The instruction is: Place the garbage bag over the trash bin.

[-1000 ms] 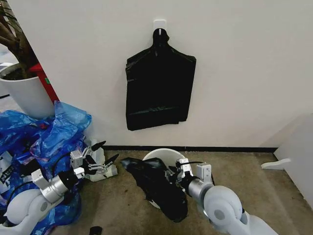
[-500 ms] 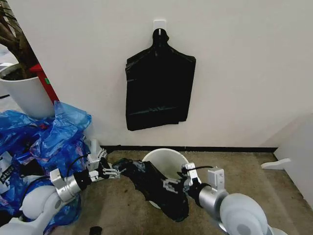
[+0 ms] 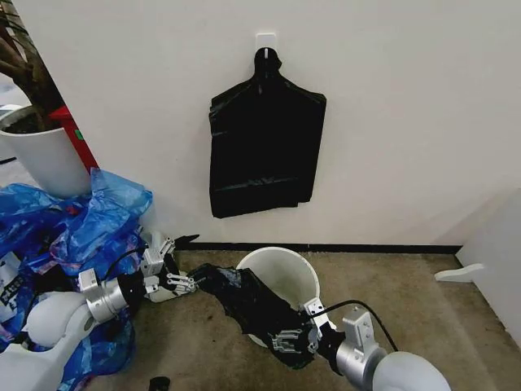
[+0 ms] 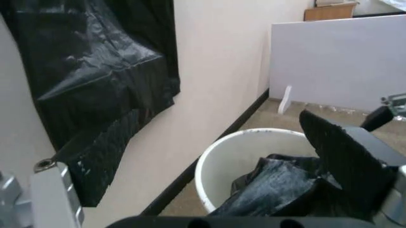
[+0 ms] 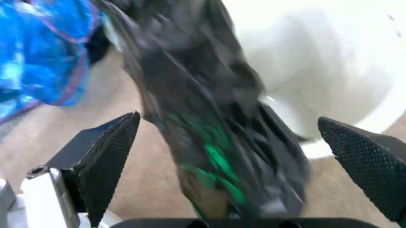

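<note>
head view: left gripper (image 3: pixel 181 283) open beside the garbage bag (image 3: pixel 248 300), draped across the trash bin (image 3: pixel 281 277) rim and front; right gripper (image 3: pixel 291 336) spread beside the bag's lower end.
left wrist view: bag lying across the bin (image 4: pixel 244 159).
right wrist view: fingers (image 5: pixel 108 156) wide apart, bag (image 5: pixel 209 123) between, untouched.

Even, bright indoor light falls on the white wall (image 3: pixel 407 122), with no hard shadows. The black bundle (image 3: pixel 262 147) hanging there shows soft sheen along its creases. Below it, the floor (image 3: pixel 391 285) is dimmer. In the right wrist view the garbage bag (image 5: pixel 209 118) is smeared by motion blur, and the trash bin (image 5: pixel 330 61) behind it is washed out.
</note>
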Motion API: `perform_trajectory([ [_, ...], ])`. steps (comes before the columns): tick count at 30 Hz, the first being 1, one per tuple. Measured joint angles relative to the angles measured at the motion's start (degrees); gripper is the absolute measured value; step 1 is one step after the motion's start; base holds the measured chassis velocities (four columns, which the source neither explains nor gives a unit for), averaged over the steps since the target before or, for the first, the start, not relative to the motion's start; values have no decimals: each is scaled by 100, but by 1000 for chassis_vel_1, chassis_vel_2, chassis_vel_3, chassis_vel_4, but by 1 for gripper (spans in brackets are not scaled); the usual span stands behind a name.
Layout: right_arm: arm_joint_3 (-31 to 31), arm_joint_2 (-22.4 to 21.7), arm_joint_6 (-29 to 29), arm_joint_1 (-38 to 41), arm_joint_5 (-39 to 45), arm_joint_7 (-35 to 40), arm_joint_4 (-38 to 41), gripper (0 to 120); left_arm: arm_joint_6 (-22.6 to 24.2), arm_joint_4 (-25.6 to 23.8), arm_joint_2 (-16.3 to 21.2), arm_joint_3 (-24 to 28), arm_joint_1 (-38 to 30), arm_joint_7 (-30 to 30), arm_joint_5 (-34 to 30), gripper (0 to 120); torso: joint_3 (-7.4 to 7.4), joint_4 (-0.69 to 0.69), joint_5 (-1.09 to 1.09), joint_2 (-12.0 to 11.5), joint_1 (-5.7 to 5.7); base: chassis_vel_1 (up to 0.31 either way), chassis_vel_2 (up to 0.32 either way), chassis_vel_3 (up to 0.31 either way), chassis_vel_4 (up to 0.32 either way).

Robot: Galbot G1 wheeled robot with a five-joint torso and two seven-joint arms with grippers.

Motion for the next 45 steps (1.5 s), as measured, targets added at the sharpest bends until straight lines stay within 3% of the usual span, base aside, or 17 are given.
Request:
perform_trajectory([
  [5, 46, 112, 122, -306, 128, 567, 58, 100, 100, 145, 60, -1, -114, 248, 26, 100, 0, 0, -1, 0, 0, 0, 0, 0, 0],
  [9, 17, 302, 141, -365, 862, 1356, 31, 100, 99, 384, 152, 26, -463, 1167, 600, 100, 0, 0, 0, 0, 0, 0, 0, 0, 0],
  [13, 68, 354, 129, -346, 1354, 1585, -111, 100, 18, 524, 187, 119, -701, 1586, 979, 100, 0, -3, -1, 0, 0, 0, 0, 0, 0],
  [20, 75, 446, 97, -273, 1686, 1628, -358, 100, -9, 861, 165, 232, -842, 1399, 1386, 100, 0, 1, 0, 0, 0, 0, 0, 0, 0],
  [24, 51, 459, 105, -262, 1678, 1630, -424, 86, -25, 987, 86, 276, -874, 1004, 1597, 98, 0, 0, 0, 0, 0, 0, 0, 0, 0],
  [29, 18, 457, 122, -271, 1673, 1663, -430, 73, -22, 1040, 60, 284, -918, 961, 1753, 86, 0, 0, 0, 0, 0, 0, 0, 0, 0],
  [34, -11, 426, 212, -350, 1526, 1709, -356, 48, -85, 1135, 23, 285, -985, 1160, 1822, 61, 0, 0, 0, 0, 0, 0, 0, 0, 0],
  [37, -11, 405, 234, -380, 1498, 1752, -286, 41, -96, 1134, -5, 286, -961, 1185, 1822, 55, 0, -1, 0, 0, 0, 0, 0, 0, 0],
  [41, 29, 331, 250, -522, 1471, 1936, -33, 23, -137, 1030, -104, 231, -808, 1337, 1832, 36, 0, -1, 0, 0, 0, 0, 0, 0, 0],
  [45, 45, 300, 280, -619, 1435, 2091, 106, 14, -168, 849, -169, 87, -574, 1434, 1832, 25, 0, -1, 0, 0, 0, 0, 0, 0, 0],
])
